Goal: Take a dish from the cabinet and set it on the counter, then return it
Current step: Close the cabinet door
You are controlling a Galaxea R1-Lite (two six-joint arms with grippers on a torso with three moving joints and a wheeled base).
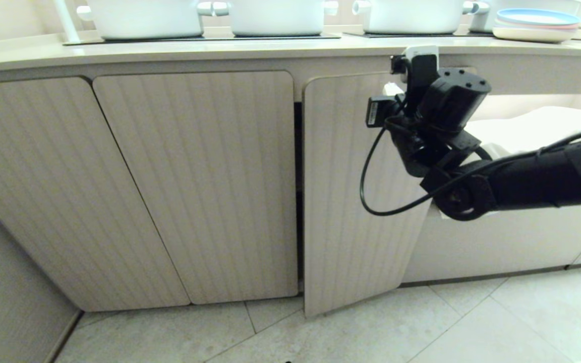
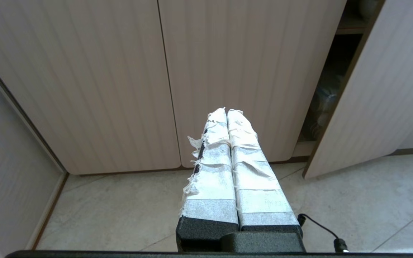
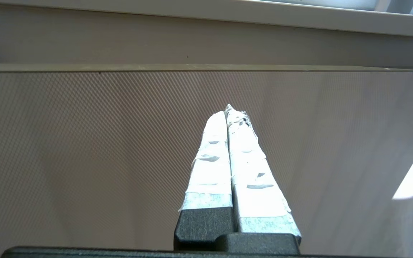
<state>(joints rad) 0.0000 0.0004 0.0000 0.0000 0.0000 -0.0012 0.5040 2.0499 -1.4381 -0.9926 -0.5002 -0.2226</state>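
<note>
Two claws: both clenched, both empty-handed.
Right claw (image 1: pixel 421 52): taped fingers pressed flat together, nothing pinched between them; raised high on its black arm, tips pointing roughly level, below the desk edge.
Desk (image 1: pixel 270 48): directly above the right claw, cream lip running across; clear above the fingertips.
Open door (image 1: pixel 351 212): fluted, swung outward, top corner right beside the right claw on its left; dark gap showing along the free edge.
Right wrist view: fingertips (image 3: pixel 216 120) sealed tip to tip, facing a finely textured panel (image 3: pixel 84 150) close ahead, a pale horizontal band above it.
Cabinet (image 1: pixel 194 176): two more fluted doors further left of the right claw, both closed.
Left claw (image 2: pixel 226 111): clamped shut too, white tape frayed along one finger; hanging low over the floor (image 2: pixel 102 208), aimed at the closed doors, the open door off to one side of it.
Dish: not made out in any view; only dim, unreadable shapes inside the opened compartment (image 2: pixel 326 96) past the left claw.
Pots (image 1: pixel 144 17): three big white ones on the desk, above and left of the right claw.
Plates (image 1: pixel 535 22): pastel stack on the desk, up and to the right of the right claw.
Cable (image 1: pixel 371 191): black loop drooping below the right claw, in front of the open door.
</note>
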